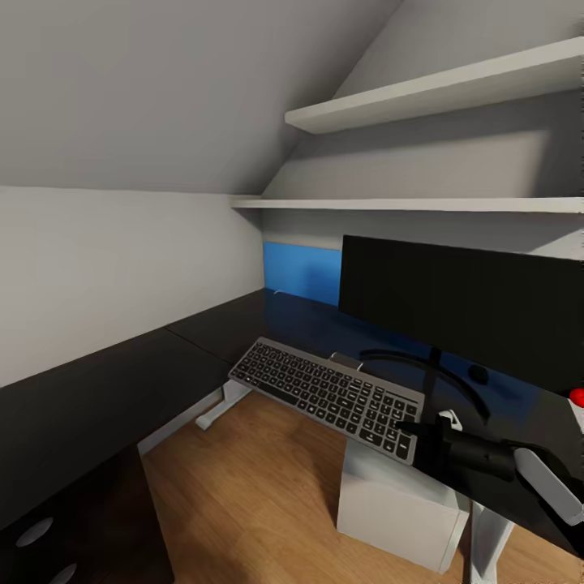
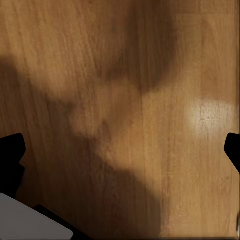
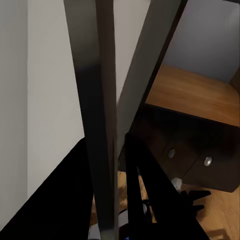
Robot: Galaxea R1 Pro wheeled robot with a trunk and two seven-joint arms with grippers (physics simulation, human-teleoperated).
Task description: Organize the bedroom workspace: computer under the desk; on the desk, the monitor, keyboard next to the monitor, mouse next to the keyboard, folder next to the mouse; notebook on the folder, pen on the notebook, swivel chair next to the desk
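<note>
Three views, taken in turn.

Head view: your right gripper (image 1: 415, 430) is clamped on the near right end of the slim silver-grey keyboard with dark keys (image 1: 328, 393). That board hangs past the front edge of the large black L-shaped table (image 1: 97, 397), over the wooden floor (image 1: 259, 503) and a white box-shaped computer case (image 1: 397, 507). Its long axis runs from the far left down toward your fingers. The wide black monitor on its curved stand (image 1: 462, 312) sits on the table just behind it, and a small rounded black mouse (image 1: 478, 373) lies beside the stand. To land the keyboard, you would likely carry it away from you and onto the dark top in front of the monitor.

Left wrist view: two dark fingers (image 2: 11, 157) stand wide apart over bare floorboards, holding nothing; this arm is out of the head view.

Right wrist view: the grey keyboard edge (image 3: 97, 125) runs straight between the fingers (image 3: 145, 200), which are closed against it. A black drawer unit with round silver knobs (image 3: 197, 157) lies beyond.
</note>
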